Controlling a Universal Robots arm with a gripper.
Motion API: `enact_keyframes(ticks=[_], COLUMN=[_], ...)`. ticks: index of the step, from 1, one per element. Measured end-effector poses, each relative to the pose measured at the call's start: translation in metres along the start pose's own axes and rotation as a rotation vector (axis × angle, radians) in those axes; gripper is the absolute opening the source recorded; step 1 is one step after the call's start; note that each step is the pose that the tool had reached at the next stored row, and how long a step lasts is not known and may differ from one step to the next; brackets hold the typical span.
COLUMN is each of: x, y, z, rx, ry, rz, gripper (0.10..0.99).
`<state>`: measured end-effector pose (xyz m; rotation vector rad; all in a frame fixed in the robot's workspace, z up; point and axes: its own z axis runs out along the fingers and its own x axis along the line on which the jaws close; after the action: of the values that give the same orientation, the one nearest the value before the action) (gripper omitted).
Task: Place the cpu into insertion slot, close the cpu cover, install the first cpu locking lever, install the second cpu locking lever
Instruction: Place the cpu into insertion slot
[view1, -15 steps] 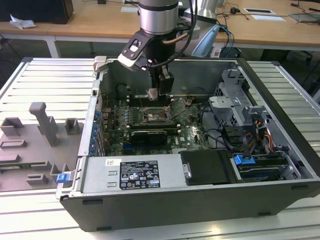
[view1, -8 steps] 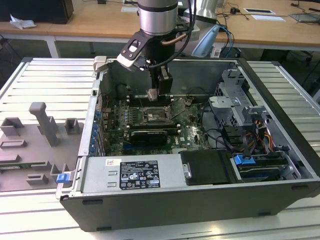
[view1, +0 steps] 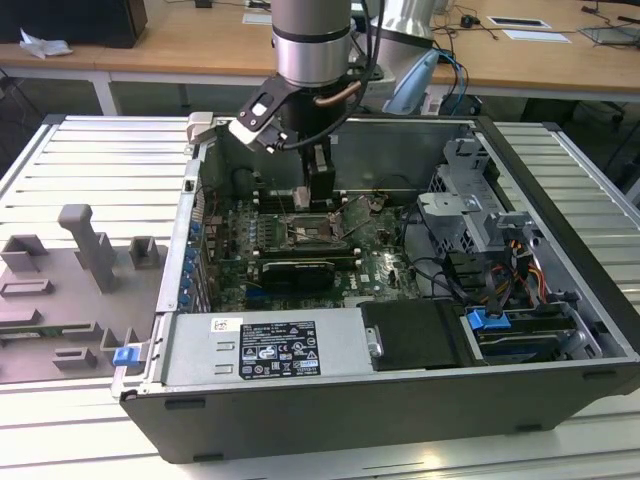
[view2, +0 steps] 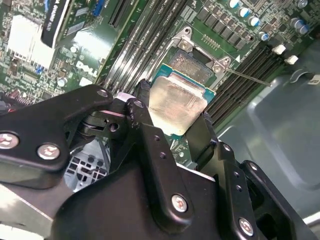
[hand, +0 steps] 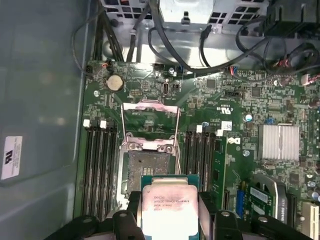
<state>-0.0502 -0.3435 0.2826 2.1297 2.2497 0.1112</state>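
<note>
Cpu (hand: 169, 207), a light, stiff but probably fragile little chip, sits pinched by its side edges between the jaws, close above the open insertion slot (hand: 150, 170); edge-only holding looks wisest.

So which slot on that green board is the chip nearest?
The insertion slot, the square metal-rimmed one between the two banks of long black slots; its cpu cover stands flipped open. The end effector holds the cpu close to it.
</note>
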Motion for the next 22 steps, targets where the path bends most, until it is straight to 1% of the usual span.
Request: enact_keyframes(ticks=[3,4,5,7,8,10,12,17,22], x=[0.0005,0.0004,0.0004,0.0004,0.0008,0.0019,0.0034,0.0035,0.0034], y=[-0.0002,-0.0006,-0.0009,-0.001,-0.001,-0.0011,-0.0013,-0.002,-0.0022], z=[0.0064,0.0104,0.0132,0.0137,0.0147,0.0167,0.0202,0.0298,0.0318], rx=[0.0,0.0,0.0,0.0,0.0,0.0,0.0,0.0,0.0], ry=[-0.0004,-0.0006,0.0009,0.0007,-0.0016,-0.0021,-0.0025,-0.0027,-0.0028], rz=[0.004,0.006,0.007,0.007,0.007,0.013,0.019,0.02,0.02], gripper=[0.537,0.537,0.537,0.537,0.537,0.537,0.537,0.537,0.537])
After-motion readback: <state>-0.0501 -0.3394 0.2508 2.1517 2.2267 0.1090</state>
